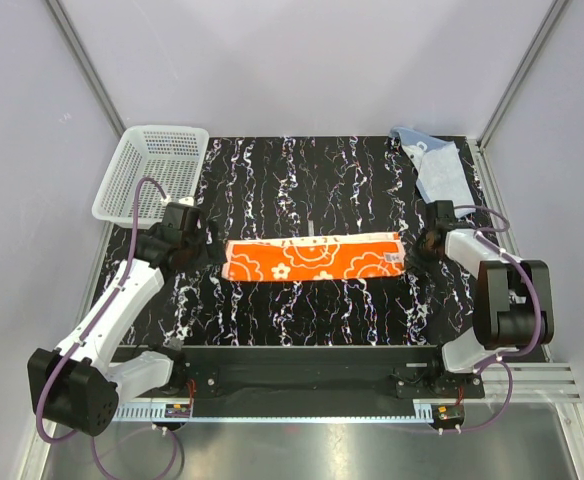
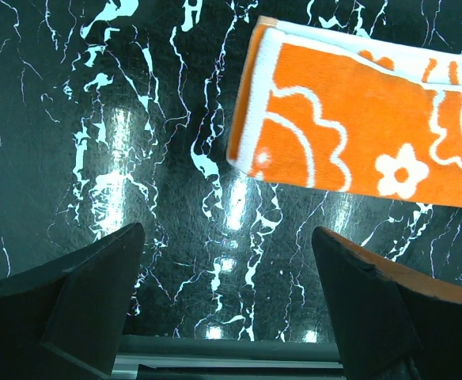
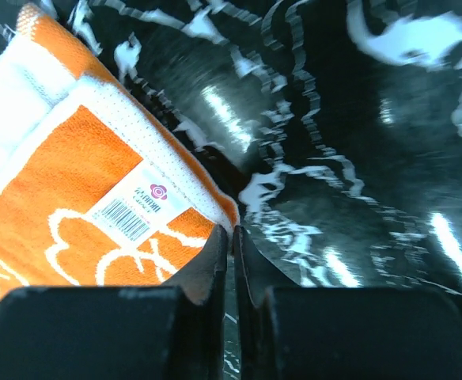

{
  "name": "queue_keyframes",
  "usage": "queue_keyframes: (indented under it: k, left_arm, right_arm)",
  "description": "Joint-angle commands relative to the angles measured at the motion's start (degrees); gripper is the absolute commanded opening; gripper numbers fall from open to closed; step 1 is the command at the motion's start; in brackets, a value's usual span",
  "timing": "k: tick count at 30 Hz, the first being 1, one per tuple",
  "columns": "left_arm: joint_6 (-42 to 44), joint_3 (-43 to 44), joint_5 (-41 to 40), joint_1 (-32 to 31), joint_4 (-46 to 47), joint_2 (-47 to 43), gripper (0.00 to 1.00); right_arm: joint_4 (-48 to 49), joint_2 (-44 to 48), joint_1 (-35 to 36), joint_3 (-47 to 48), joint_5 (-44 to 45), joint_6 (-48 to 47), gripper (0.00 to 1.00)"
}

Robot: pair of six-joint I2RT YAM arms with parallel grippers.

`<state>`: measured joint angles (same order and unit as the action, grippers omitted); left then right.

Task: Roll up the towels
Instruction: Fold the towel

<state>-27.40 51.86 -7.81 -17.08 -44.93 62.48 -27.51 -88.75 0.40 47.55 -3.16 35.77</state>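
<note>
Progress looks slim to you from above: on the black marbled table (image 1: 302,320) neither towel shows a roll. The orange towel (image 1: 312,258) lies at the middle of the surface as a long flat folded strip, running left to right, so I judge its rolling not yet begun. The white mesh basket (image 1: 112,195) sits at the far left corner, well apart from the strip. The light blue towel (image 1: 439,165) lies crumpled at the far right corner, untouched.

Your left gripper (image 2: 227,233) hangs just beside the strip's left end, fingers spread wide and empty. Your right gripper (image 3: 232,233) is at the strip's right end, fingers drawn to a slit against the corner near the barcode label (image 3: 140,207); whether they pinch the hem you cannot tell. Nothing blocks the strip.
</note>
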Motion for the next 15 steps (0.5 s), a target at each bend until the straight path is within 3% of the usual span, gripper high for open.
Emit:
queue_keyframes:
  k: [1,9,15]
  left_arm:
    - [0.94,-0.35,-0.1,-0.06,1.95,0.28,0.93]
    - [1.12,-0.61,1.4,-0.15,2.3,-0.16,0.93]
    - [1.21,-0.61,2.01,-0.15,2.39,-0.52,0.93]
  right_arm:
    - [-5.53,3.14,-1.98,3.51,8.24,-2.98,0.0]
    - [-12.13,6.48,-5.24,7.2,15.81,-5.71,0.0]
    - [-17.49,8.15,-4.8,17.13,13.01,-5.97,0.0]
